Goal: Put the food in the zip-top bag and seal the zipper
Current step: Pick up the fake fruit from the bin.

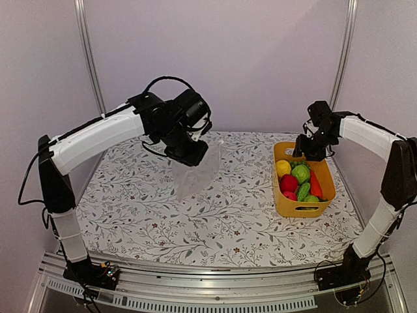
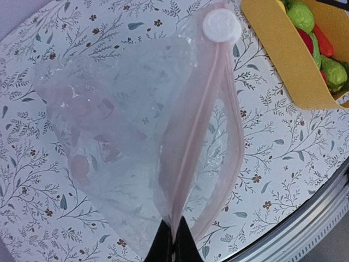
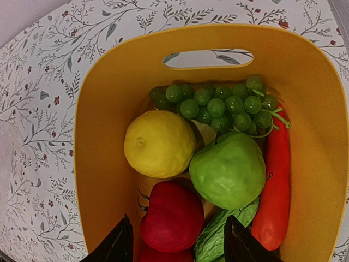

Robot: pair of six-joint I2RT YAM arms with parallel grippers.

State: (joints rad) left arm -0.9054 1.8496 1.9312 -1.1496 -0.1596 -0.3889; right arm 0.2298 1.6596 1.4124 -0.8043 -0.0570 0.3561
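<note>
My left gripper is shut on the mouth edge of the clear zip-top bag and holds it up off the table, its body hanging down. In the left wrist view the gripper pinches the pinkish zipper strip, which ends at a white round slider; the bag looks empty and its mouth gapes. My right gripper is open above the yellow basket. In the right wrist view the gripper is over a red ball, beside a lemon, a green round one, grapes, a cucumber and a carrot.
The table has a floral cloth. The basket stands at the right side. A metal rail runs along the near edge. Purple walls close in the back and sides.
</note>
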